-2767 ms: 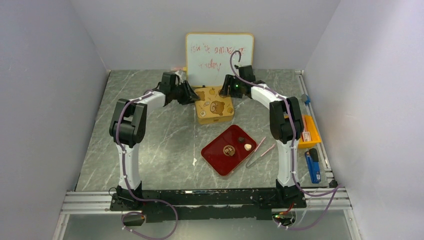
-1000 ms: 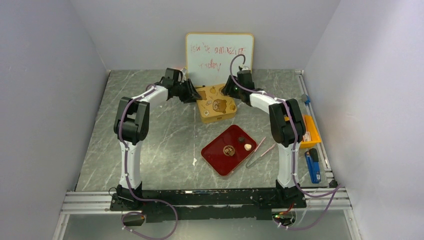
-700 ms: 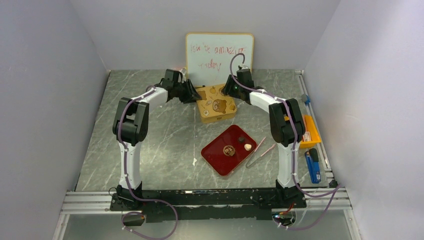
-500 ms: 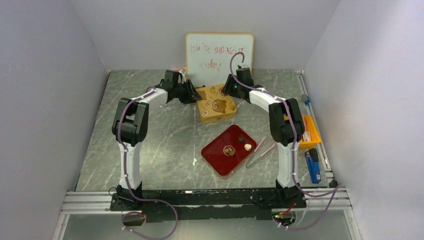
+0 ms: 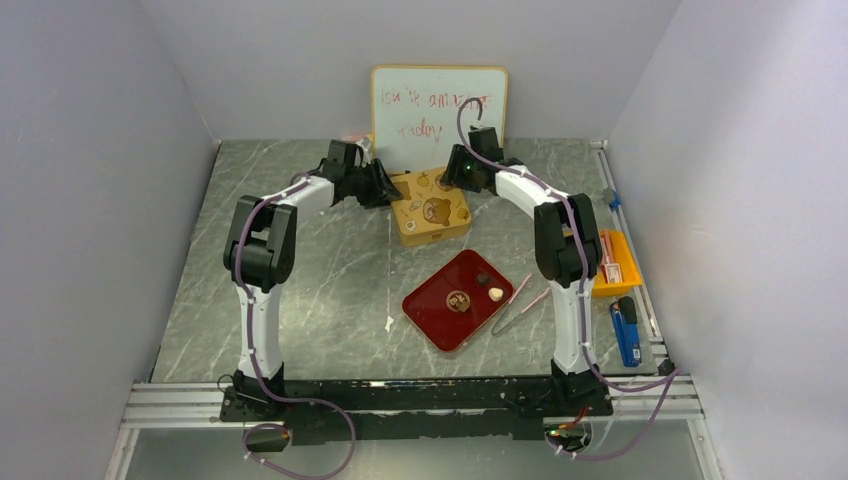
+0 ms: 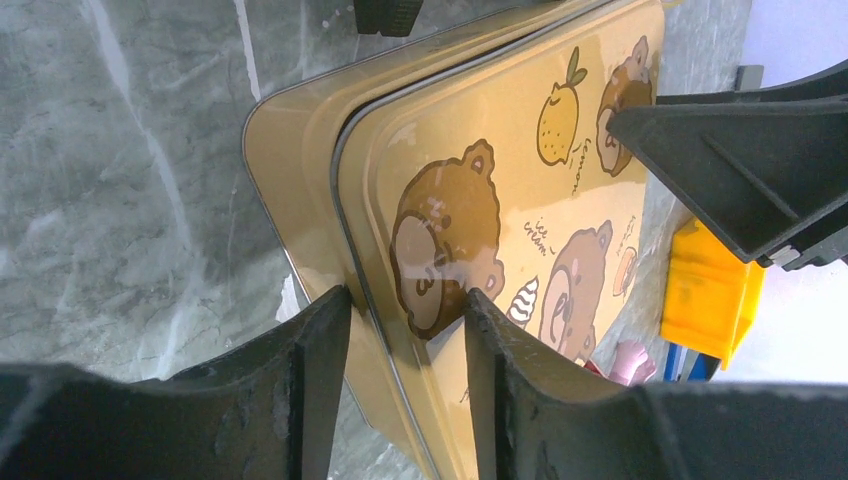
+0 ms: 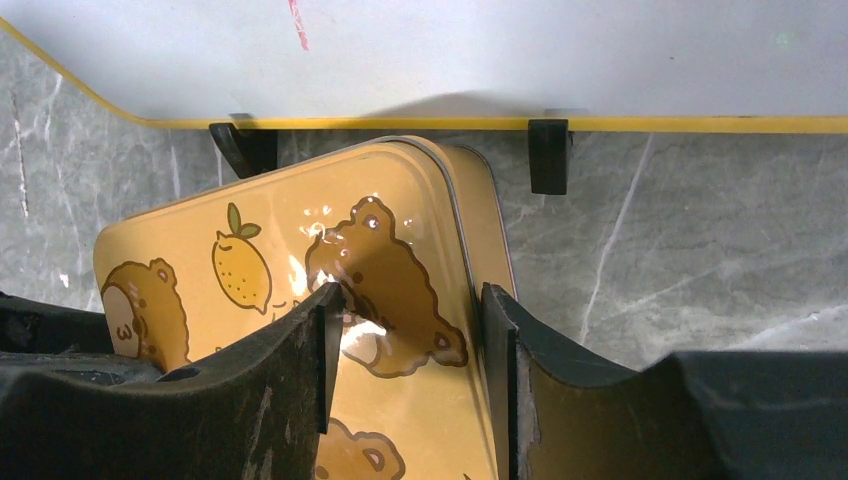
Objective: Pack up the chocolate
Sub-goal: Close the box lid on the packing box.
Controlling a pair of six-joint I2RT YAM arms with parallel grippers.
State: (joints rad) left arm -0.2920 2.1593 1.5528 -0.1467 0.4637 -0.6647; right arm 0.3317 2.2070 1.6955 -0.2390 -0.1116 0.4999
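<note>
three pieces of chocolate (image 5: 458, 300) sit on the red tray (image 5: 435, 328) near the middle of the bench (image 5: 320, 270), one dark, one mid-brown and one cream, with the pink tweezers (image 5: 520, 303) just to their right. none of it is packed yet. my work is at the far side instead, on the yellow bear tin (image 5: 428, 214) standing in front of the whiteboard (image 5: 438, 100). my left gripper (image 6: 400, 300) has its fingers (image 6: 320, 360) apart, astride the left edge of the lid (image 6: 520, 200). the lid sits offset from the base (image 6: 300, 170), so a strip of base shows beside it. my right gripper (image 7: 410, 300) is spread too, over the lid's far right corner. i cannot tell whether either one is actually pressing on metal. i judge the step in hand to be getting the tin open, not handling the chocolate itself. next i would want one side steadying the base while the other takes the lid's rim and lifts it clear, then sets it down away from the tray. the lid is glossy and its rim thin, so a slip seems likely if i hurry.
</note>
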